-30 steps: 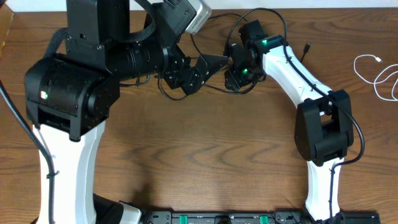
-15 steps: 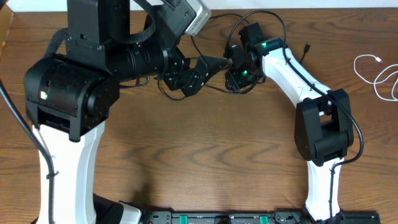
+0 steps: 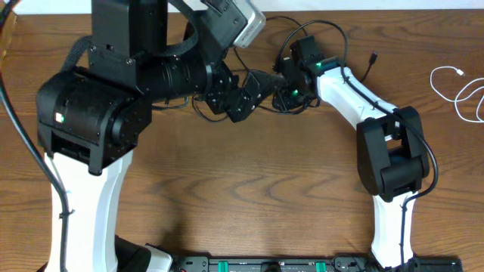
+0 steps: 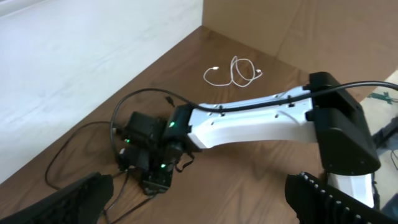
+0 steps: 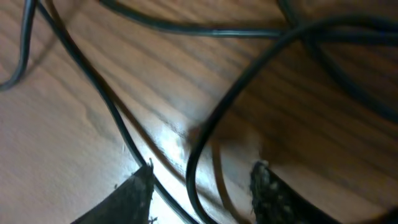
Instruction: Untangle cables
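Observation:
Thin black cables (image 3: 266, 26) lie in loose loops at the back middle of the wooden table, and they also show in the left wrist view (image 4: 81, 152). A white cable (image 3: 463, 92) lies coiled at the far right, apart from them, and shows in the left wrist view (image 4: 236, 71). My right gripper (image 3: 290, 89) is low over the black cables. In the right wrist view its fingers (image 5: 202, 196) are open, with one black cable loop (image 5: 194, 168) running between them. My left gripper (image 3: 255, 81) is open and empty (image 4: 199, 205), just left of the right gripper and above the table.
The right arm's white link (image 4: 249, 124) crosses the left wrist view. A black plug end (image 3: 373, 57) lies behind the right arm. The table's back edge meets a white wall (image 4: 74, 56). Bare wood (image 3: 249, 181) fills the middle and front.
My left arm has shifted right, bringing its gripper closer to the right gripper. The right gripper has moved slightly down over the black cables.

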